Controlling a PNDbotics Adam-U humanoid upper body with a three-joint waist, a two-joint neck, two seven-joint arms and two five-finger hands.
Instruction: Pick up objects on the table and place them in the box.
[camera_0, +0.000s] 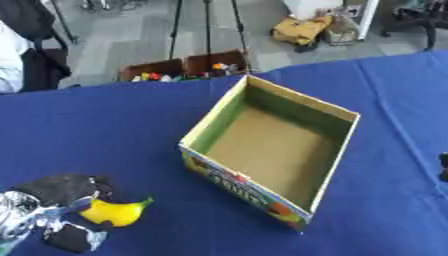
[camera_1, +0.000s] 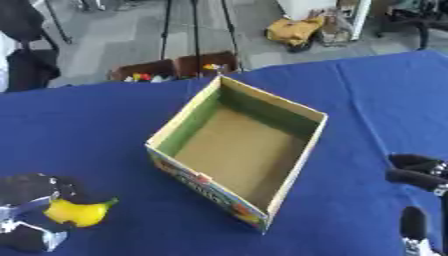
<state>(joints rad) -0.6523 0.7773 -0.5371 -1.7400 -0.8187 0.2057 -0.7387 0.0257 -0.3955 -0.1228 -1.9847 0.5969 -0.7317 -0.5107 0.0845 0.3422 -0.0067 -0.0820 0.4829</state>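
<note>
1. The cardboard box (camera_0: 325, 161) sat open-topped near the middle of the blue table (camera_0: 105, 130), nothing visible inside, only its bare brown floor.
2. The yellow banana (camera_0: 114, 211) lay left of the box, well apart, beside the left hand (camera_0: 52, 195), whose fingers were open.
3. The right hand (camera_1: 420, 175) showed at the right edge, fingers straight, holding nothing.

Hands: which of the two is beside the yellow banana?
The left hand, at the lower left; its fingers are open beside the banana. The right hand sits at the right edge, holding nothing.
</note>
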